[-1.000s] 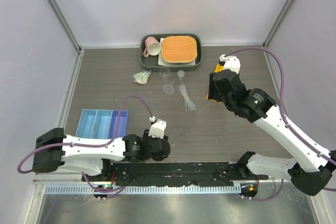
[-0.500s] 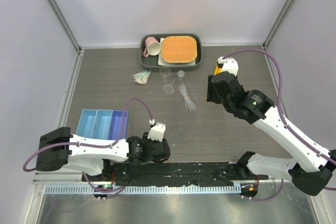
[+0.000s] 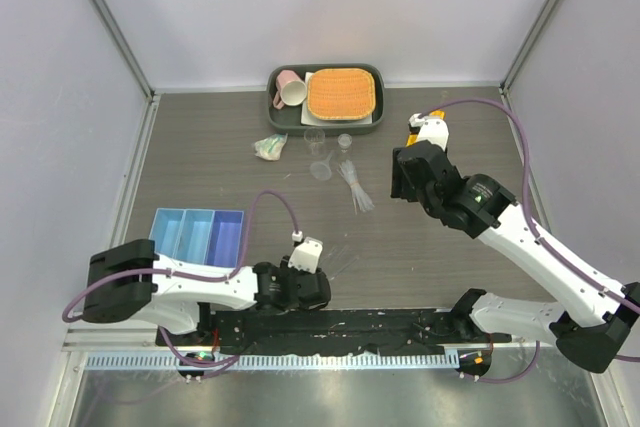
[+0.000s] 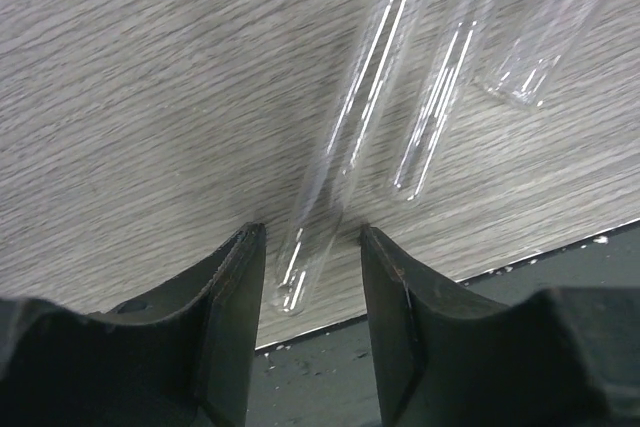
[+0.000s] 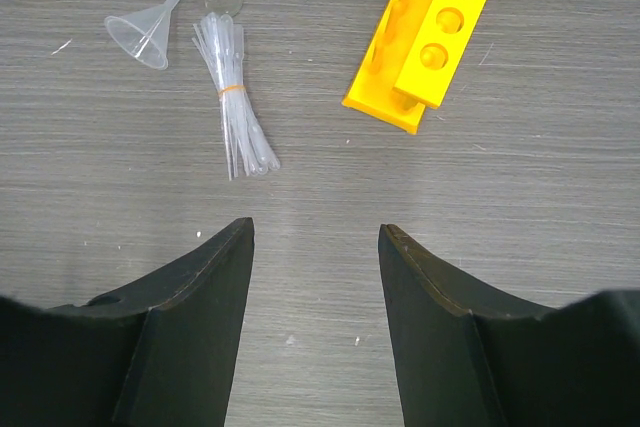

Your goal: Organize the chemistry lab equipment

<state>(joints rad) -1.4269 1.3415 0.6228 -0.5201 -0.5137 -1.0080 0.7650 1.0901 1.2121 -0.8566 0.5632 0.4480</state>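
Overall: early days, by my reckoning; I see nothing put away yet.
Blue tray [image 3: 197, 235]: near left of the table; three compartments, and I can make out nothing in them.
Glass tubes [image 4: 330, 177]: three show in my left wrist view, lying loose on the table by its near edge.
Left gripper [image 4: 310, 247]: low over the table, jaws at a narrow gap astride the end of one tube. I see a gap on each side, so I judge there is no grip yet.
Yellow rack [image 5: 430, 37]: right of centre, its visible holes empty; from above my right arm hides most of it.
Right gripper [image 5: 315, 237]: jaws wide with nothing between them, hovering over bare table near the rack.
Pipettes [image 5: 235, 117]: one banded bundle, mid-table, just beside the funnel [image 5: 140, 37].
Beakers [image 3: 315, 137]: small and clear, loose on the table behind the funnel.
Pink mug [image 3: 290, 89]: on the dark tray at the back, beside the orange mat [image 3: 342, 93]; not part of my job.
Left to do: nearly everything, I judge. Tubes, pipettes, funnel and beakers all lie loose, well apart from the blue tray.
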